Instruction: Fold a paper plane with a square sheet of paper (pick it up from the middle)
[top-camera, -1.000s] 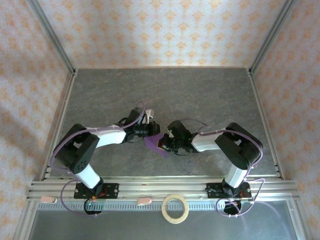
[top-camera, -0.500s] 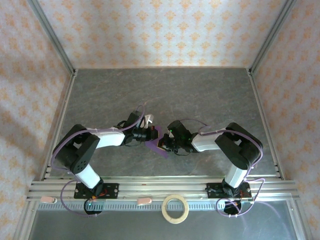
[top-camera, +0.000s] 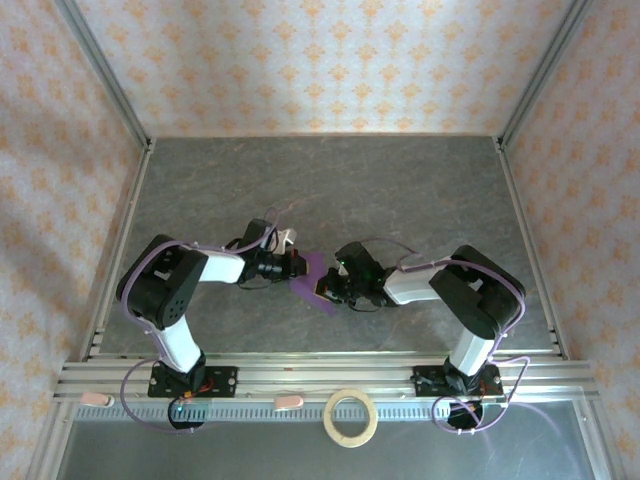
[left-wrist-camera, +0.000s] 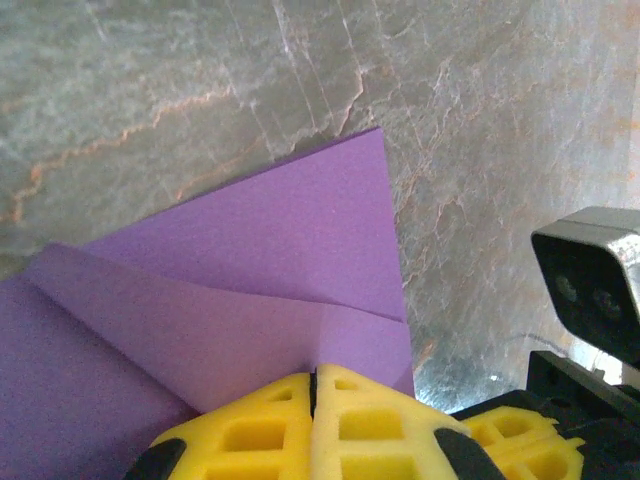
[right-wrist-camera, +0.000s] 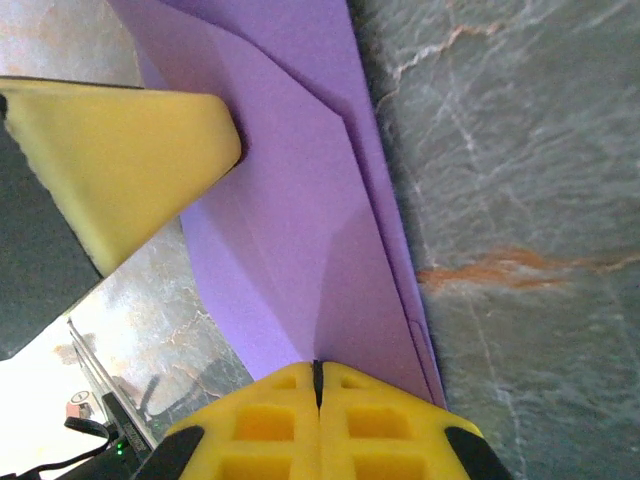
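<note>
Partly folded purple sheet of paper, held low over the middle of the grey counter between the two arms. The left end effector is closed, its yellow fingers pinched together on one edge of the sheet beside an overlapping flap. The right end effector is likewise clamped on the opposite end, where several layers meet along a long crease. Whether the sheet touches the counter cannot be told. By its look the paper is very light, thin and limp across open spans, and stiffer along creases and stacked layers. It would likely slip, buckle or tear if pulled unevenly. The best hold is on layered edges near a crease, pinched flat, with gentle even tension. A tan tape ring lies at the near edge, well apart from the sheet.
</note>
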